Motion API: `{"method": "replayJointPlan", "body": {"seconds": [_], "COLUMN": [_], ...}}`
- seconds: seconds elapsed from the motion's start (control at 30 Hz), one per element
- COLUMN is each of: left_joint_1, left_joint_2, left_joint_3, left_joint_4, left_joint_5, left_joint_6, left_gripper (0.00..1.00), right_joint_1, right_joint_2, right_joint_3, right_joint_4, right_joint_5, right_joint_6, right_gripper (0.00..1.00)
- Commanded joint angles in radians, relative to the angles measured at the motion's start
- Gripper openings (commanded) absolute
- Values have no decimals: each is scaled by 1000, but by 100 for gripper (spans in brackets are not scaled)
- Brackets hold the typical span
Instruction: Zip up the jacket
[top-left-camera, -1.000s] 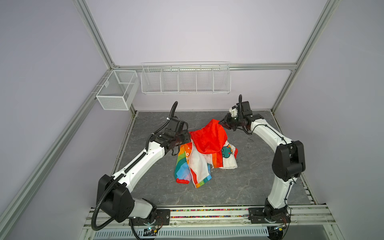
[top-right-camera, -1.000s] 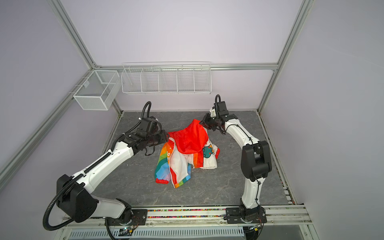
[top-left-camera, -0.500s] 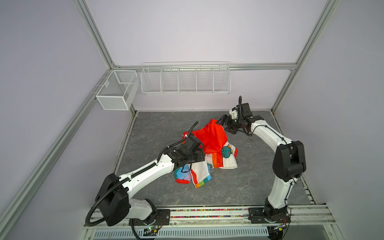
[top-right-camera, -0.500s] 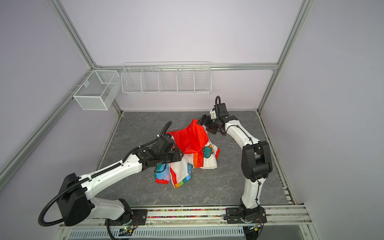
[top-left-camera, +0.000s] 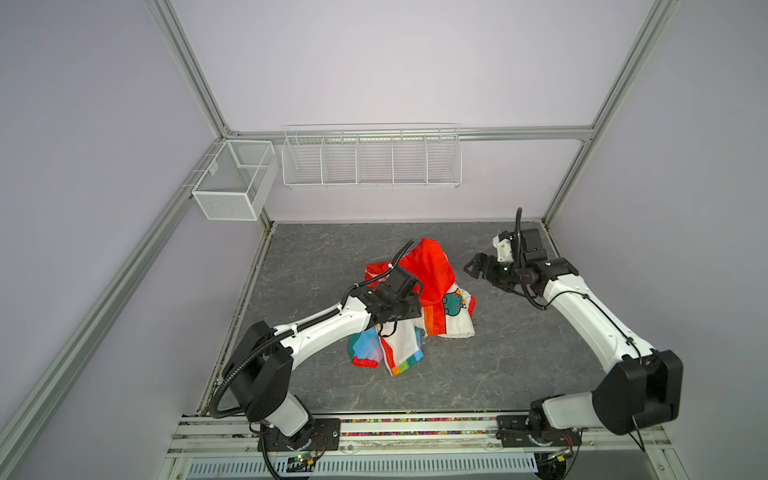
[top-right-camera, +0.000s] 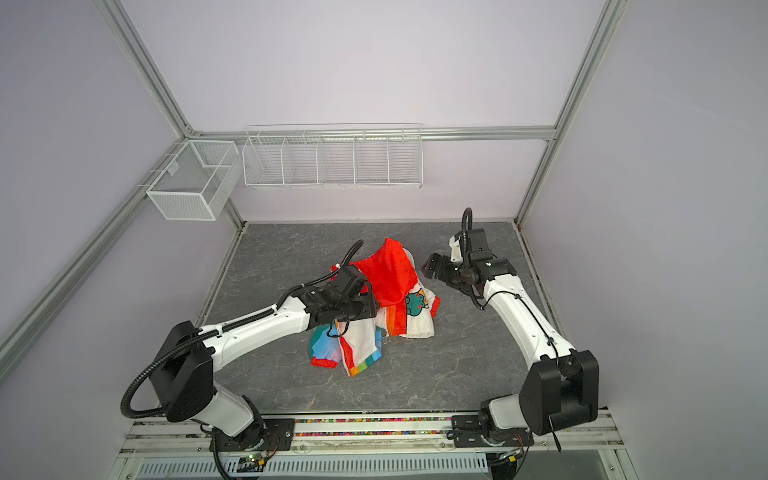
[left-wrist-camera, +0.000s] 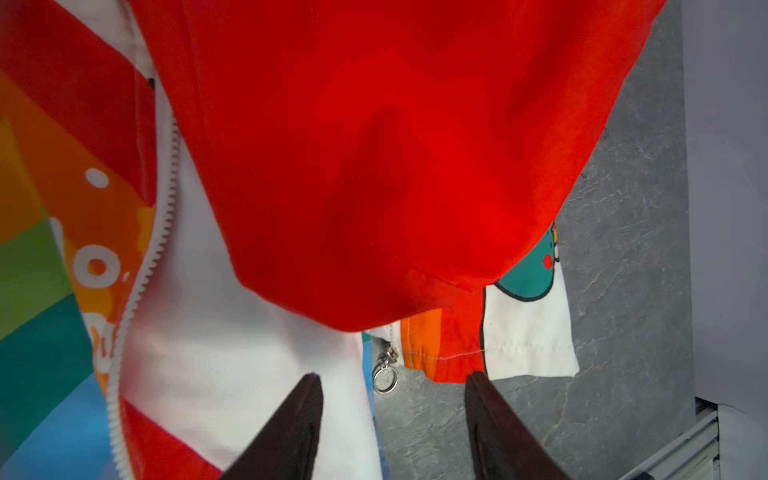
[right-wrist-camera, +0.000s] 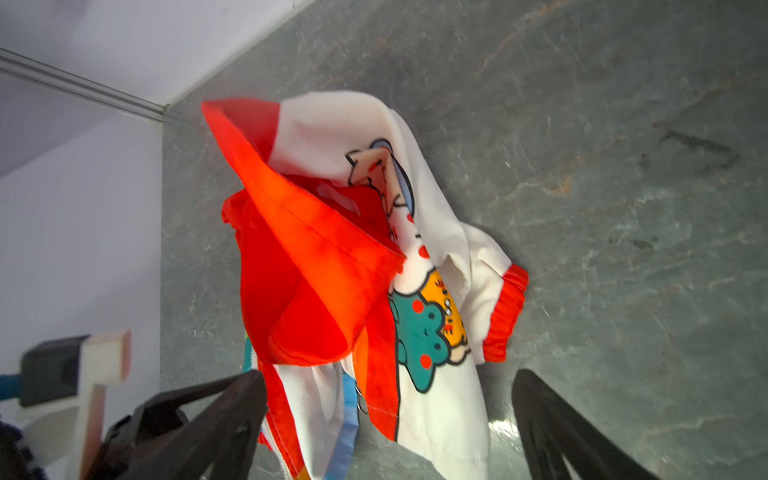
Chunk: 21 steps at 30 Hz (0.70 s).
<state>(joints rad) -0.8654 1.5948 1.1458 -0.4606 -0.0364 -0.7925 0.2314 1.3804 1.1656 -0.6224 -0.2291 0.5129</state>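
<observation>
Red hood (left-wrist-camera: 374, 145) over part of zipper (left-wrist-camera: 143, 266)

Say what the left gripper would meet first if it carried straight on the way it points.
Probably the jacket: the open left gripper points at the hem where the zipper pull ring hangs, with the red hood draped just beyond. Depth is unclear, so it might touch the grey table first.

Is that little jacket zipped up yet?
Unzipped. The jacket lies crumpled, white lining showing; one row of zipper teeth runs free, unjoined.
</observation>
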Motion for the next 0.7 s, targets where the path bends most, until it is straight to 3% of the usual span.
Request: {"method": "replayJointPlan", "body": {"seconds": [0.0,0.33,0.43,0.5,0.6,0.67], "left_joint_1": [-1,1,1,1,3,7], "left_joint_2": [56,260,324,347,349,341], "left_joint_3": [67,259,320,350,378,399], "left_joint_4": [32,-105,-146,-156,-168,-188], "left_joint_5": [-7,-66,-72,-76,-88,-97], "left_joint_6": [-3,88,109,120,134,148], "left_gripper": [57,55,37,16,0,0], "right_joint_1": [3,3,3,3,3,5], "right_joint_2": [-68,-172,-168,-165,-160,-155], "right_joint_3": [-87,-149,-147,-148,-155,-164], "right_joint_4": [-54,-94,-89,-85,-75,-67], "right_joint_5": [16,18,7,1,-5,-13], "right_joint_6": [-42,-49,-44,-40,-37,-37], "right_gripper": [95,97,97,97,97,96]}}
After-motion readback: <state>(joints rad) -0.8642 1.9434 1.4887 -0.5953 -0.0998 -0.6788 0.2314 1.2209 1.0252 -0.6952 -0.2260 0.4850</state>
